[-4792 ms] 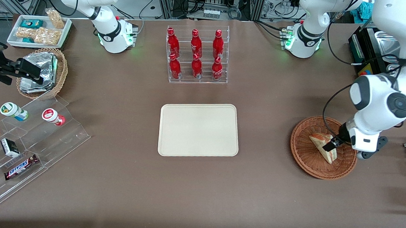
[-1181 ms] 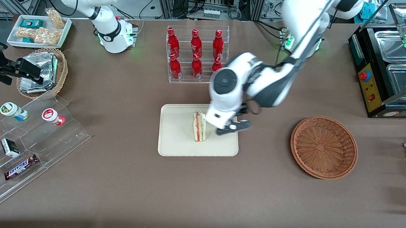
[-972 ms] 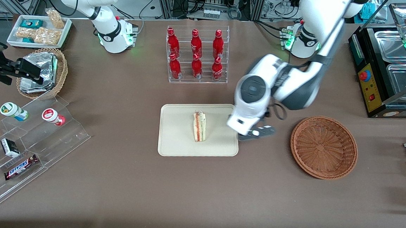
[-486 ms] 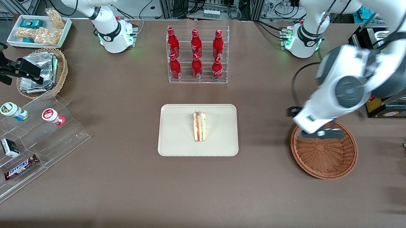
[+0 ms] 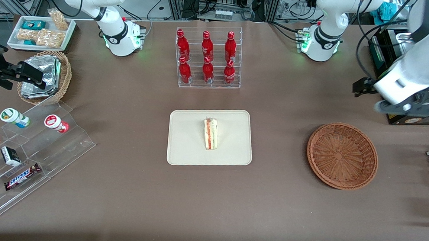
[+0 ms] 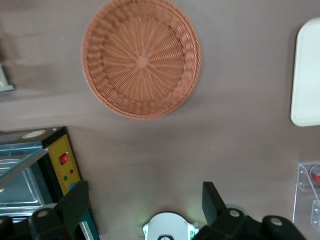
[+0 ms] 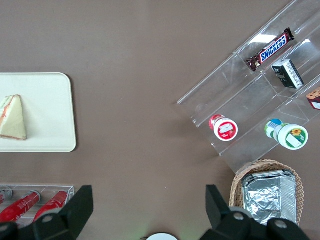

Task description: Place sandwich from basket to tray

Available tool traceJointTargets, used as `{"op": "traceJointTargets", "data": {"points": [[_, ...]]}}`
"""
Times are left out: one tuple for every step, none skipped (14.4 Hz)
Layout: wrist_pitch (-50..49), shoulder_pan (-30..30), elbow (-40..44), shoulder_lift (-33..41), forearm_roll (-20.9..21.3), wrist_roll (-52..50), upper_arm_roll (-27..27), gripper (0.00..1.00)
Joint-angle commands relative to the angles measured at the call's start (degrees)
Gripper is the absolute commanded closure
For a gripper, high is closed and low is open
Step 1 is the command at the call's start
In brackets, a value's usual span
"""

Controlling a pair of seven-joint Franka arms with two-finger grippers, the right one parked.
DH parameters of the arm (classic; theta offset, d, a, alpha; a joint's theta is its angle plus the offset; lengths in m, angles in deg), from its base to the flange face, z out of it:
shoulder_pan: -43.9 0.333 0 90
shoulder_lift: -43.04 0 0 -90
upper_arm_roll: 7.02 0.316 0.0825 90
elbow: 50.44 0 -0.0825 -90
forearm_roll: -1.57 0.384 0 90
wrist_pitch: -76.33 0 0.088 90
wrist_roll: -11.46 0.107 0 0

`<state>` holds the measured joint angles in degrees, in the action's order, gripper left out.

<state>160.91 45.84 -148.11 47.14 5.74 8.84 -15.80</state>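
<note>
The sandwich (image 5: 210,133) stands on its edge in the middle of the cream tray (image 5: 186,148); it also shows in the right wrist view (image 7: 13,118) on the tray (image 7: 50,110). The reddish-brown wicker basket (image 5: 342,155) is empty, also in the left wrist view (image 6: 142,57). My left gripper (image 5: 363,87) is raised high above the table, farther from the front camera than the basket, toward the working arm's end. In the left wrist view the gripper (image 6: 145,192) is open and empty, its jaws wide apart.
A clear rack of red bottles (image 5: 208,58) stands farther from the front camera than the tray. A black appliance with a yellow panel (image 5: 385,67) is beside the gripper. A stepped acrylic shelf (image 5: 30,150) and a foil-packet basket (image 5: 44,76) lie toward the parked arm's end.
The gripper held the sandwich in the basket, let it go on the tray, then swung back over the basket and rose toward the working arm's end. The sandwich stays on the tray.
</note>
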Motion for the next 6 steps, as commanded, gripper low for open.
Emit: {"op": "traceJointTargets", "data": {"points": [[-0.03, 0.79, 3.61, 0.04, -3.18, 1.21, 3.05, 0.0], [0.93, 0.53, 4.58, -0.49, -5.38, 1.91, 4.81, 0.0], [2.42, 0.09, 4.76, -1.28, -6.53, 2.87, 6.83, 0.0], [4.0, -1.39, 4.76, -1.81, -6.54, 3.58, 8.15, 0.0], [5.24, -2.62, 4.76, -2.42, -6.46, 3.67, 8.78, 0.0], [5.16, -3.16, 5.29, -2.86, -6.19, 3.58, 8.87, 0.0]]}}
